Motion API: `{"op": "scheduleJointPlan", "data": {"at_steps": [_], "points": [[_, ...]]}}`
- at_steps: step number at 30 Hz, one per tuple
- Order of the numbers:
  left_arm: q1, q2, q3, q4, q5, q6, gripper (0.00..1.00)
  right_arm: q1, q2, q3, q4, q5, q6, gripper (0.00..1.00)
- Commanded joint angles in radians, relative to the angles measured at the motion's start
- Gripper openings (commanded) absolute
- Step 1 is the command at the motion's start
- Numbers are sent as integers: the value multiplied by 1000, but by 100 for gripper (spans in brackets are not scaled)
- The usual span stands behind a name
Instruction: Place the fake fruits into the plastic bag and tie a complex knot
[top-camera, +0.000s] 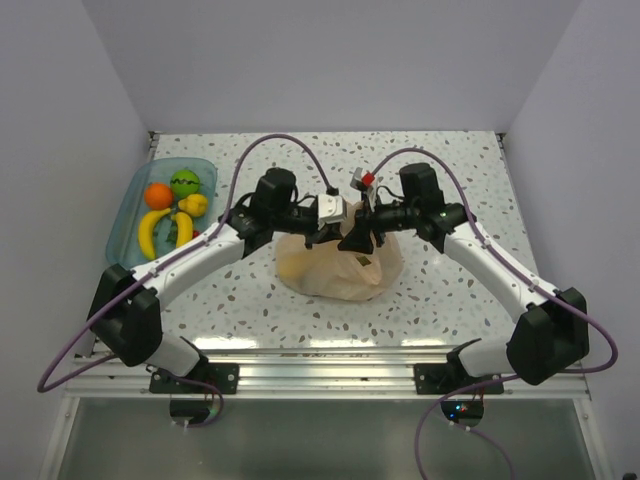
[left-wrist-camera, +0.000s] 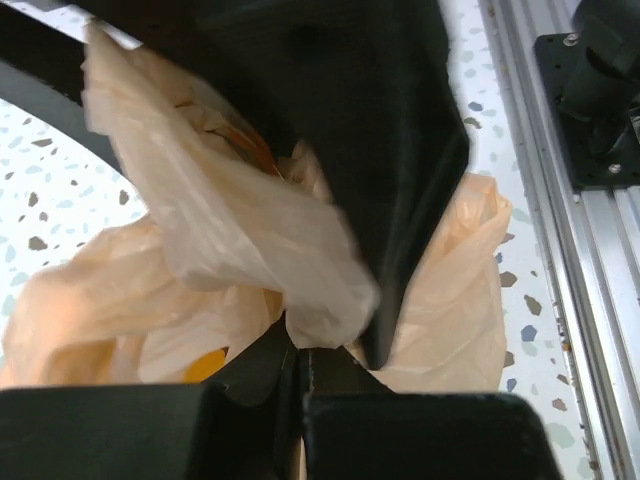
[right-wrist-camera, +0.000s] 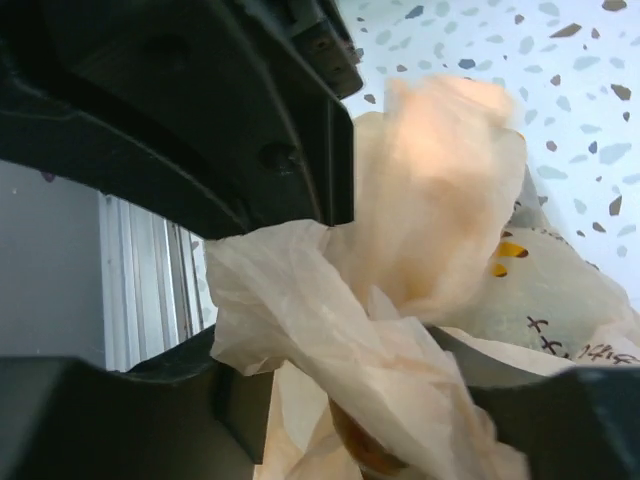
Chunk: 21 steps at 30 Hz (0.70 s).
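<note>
The bag (top-camera: 340, 268) is light, limp, slippery film, best held at its bunched neck, where the left gripper (left-wrist-camera: 300, 355) pinches it and the right gripper (right-wrist-camera: 330, 290) is closing on it.

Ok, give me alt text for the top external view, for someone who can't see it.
The left gripper and right gripper meet at the gathered neck of a peach-orange plastic bag in the middle of the speckled table. At the far left, a blue tray holds bananas, an orange and a green ball.
</note>
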Motion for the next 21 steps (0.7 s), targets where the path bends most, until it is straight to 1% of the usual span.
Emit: {"op": "scheduleJointPlan", "data": {"at_steps": [1, 2, 3, 4, 5, 6, 7, 8, 9, 10, 12, 13, 15, 16, 18, 19, 20, 21], "points": [[5, -30, 2, -4, -8, 21, 0, 0, -8, 22, -7, -21, -40, 42], [15, -36, 3, -19, 22, 35, 1, 0, -11, 21, -18, -18, -57, 29], [25, -44, 6, -52, 34, 46, 2, 0, -13, 18, -30, -18, -72, 24], [35, -53, 9, -74, 82, 69, 7, 0, -16, 16, -47, -16, -98, 20], [60, -54, 23, -103, 105, 84, 10, 0, -24, 10, -50, -15, -106, 14], [71, -54, 38, -190, 125, 107, 15, -1, -27, 7, -52, -14, -111, 12], [80, -50, 54, -244, 160, 176, 28, -1, -28, 4, -50, -14, -117, 9], [97, -51, 86, -298, 173, 213, 35, 0, -31, 2, -49, -11, -117, 7], [106, -51, 95, -385, 182, 244, 39, 0, -31, 2, -48, -11, -117, 5], [118, -60, 104, -419, 191, 291, 47, 0, -31, 4, -48, -11, -118, 4], [167, -70, 129, -497, 216, 333, 52, -1, -33, 7, -47, -14, -120, 2], [204, -83, 138, -501, 220, 344, 55, 0, -34, 7, -50, -19, -127, 2], [233, -91, 164, -466, 226, 328, 59, 0, -34, 10, -52, -28, -135, 1], [244, -94, 173, -441, 225, 274, 61, 0, -34, 11, -55, -33, -149, 0], [256, -91, 199, -374, 257, 236, 63, -1, -31, 18, -62, -34, -161, 0], [256, -84, 206, -346, 271, 186, 68, 0, -27, 21, -68, -36, -173, 0], [255, -79, 207, -308, 300, 148, 69, 0, -27, 27, -78, -37, -186, 0], [253, -73, 207, -221, 309, 102, 70, 0, -24, 28, -81, -37, -193, 0]]}}
